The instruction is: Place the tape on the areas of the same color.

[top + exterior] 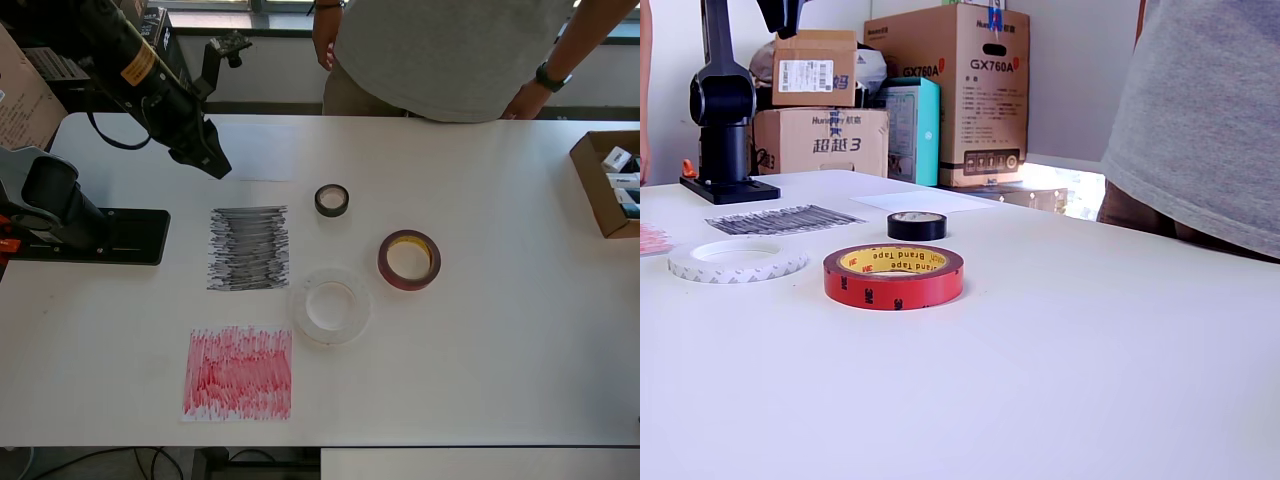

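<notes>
Exterior view: cardboard boxes crowd behind white table.

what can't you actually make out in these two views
- Gripper, overhead view: a dark blur, jaws unreadable; exterior view cuts it off at the top edge.
- White sheet: plain in the exterior view, nearly lost against the table overhead.
- Red scribbled patch: cut by the exterior view's left edge.
- Cardboard box: cropped at the overhead view's right edge.

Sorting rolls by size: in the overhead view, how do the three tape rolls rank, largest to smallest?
1. White tape roll, the widest ring.
2. Red tape roll, clearly smaller.
3. Black tape roll, the smallest.
All lie flat on the table, so nearness hardly matters.
</notes>
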{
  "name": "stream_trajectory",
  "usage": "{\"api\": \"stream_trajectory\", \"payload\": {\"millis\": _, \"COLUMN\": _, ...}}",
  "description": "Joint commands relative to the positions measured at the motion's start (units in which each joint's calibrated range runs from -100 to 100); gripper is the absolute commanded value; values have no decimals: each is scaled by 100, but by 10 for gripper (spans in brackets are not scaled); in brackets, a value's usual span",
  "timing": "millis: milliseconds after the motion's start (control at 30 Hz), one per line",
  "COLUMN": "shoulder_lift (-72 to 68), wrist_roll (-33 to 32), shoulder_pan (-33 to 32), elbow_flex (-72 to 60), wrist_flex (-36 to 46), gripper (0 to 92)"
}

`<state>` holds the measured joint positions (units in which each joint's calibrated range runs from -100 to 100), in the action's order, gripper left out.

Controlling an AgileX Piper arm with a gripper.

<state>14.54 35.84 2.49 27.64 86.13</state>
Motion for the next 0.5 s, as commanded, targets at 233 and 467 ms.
{"api": "stream_trajectory", "payload": {"millis": 233, "shoulder_lift": -1089, "wrist_roll": -15, "shoulder_pan": 50, "elbow_flex": -233, "wrist_flex": -692, "gripper": 298}}
{"api": "stream_trajectory", "payload": {"millis": 467, "shoulder_lift": -1398, "wrist_roll": -23, "shoulder_pan": -76, "elbow_flex": -233, "wrist_flex": -700, "gripper": 297}}
